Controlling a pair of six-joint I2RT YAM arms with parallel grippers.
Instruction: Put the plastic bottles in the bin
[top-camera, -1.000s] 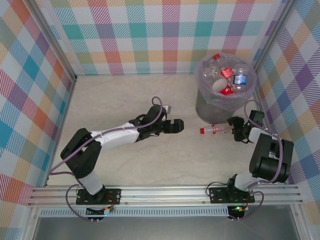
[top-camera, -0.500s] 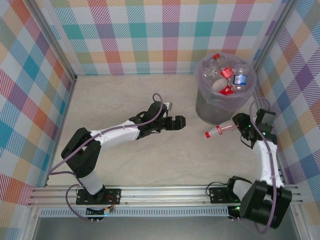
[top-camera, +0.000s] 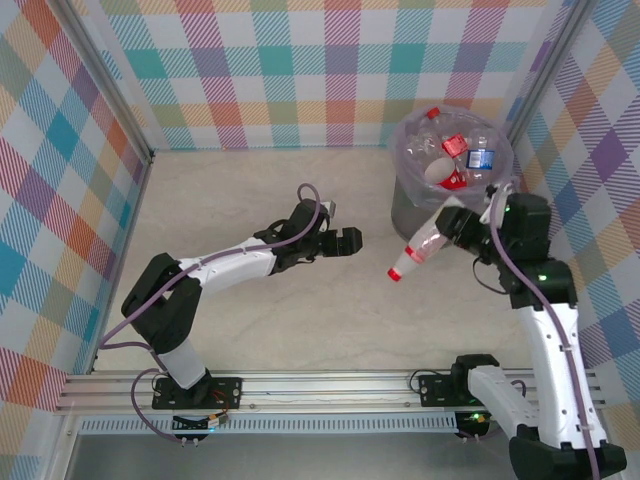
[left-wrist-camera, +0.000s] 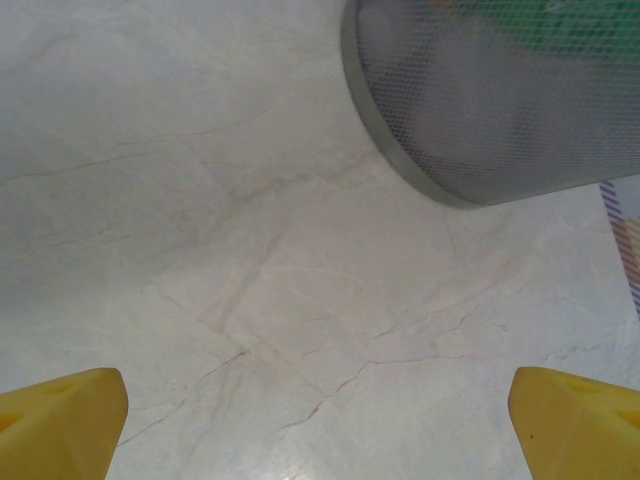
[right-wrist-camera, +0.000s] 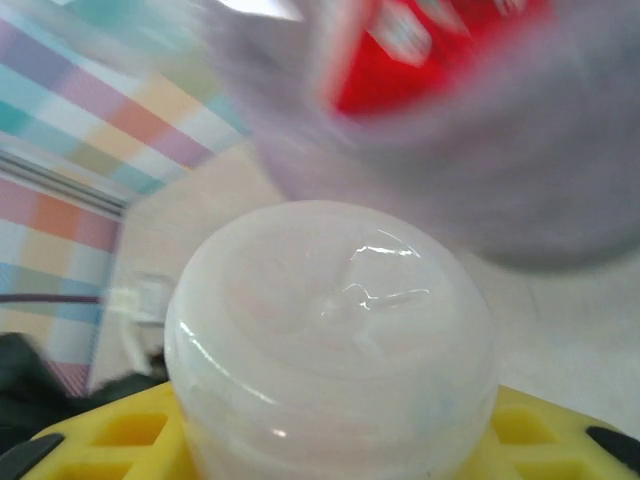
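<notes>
- While its lower links rise steeply from the base at the near right edge, the right arm (top-camera: 545, 320) bends at the top and reaches leftward, so its wrist hangs beside the near side of the bin (top-camera: 402, 212).
- Its right fingers (right-wrist-camera: 110, 432) are clamped on the base end of a clear bottle (top-camera: 422, 246). In the right wrist view, the bottle's rounded bottom sits between the yellow fingers and faces the camera.
- That bottle is tilted and held off the tabletop (top-camera: 250, 180). Its red cap (top-camera: 397, 272) points down and to the left, away from the fingers, and its body crosses in front of the bin's grey wall, below the rim.
- At the far right corner stands the bin, lined with a translucent lilac bag. Inside lie several other bottles (top-camera: 455, 145), mostly red-labelled, with one blue-labelled among them.
- From its base at the near left, the left arm (top-camera: 230, 268) folds at the elbow. Its forearm then stretches low and rightward across the middle of the tabletop, ending well left of the held bottle.
- Its left fingers (left-wrist-camera: 60, 425) stand wide apart, with bare marbled tabletop between them. In the left wrist view the bin's mesh wall sits ahead, at the upper right.
</notes>
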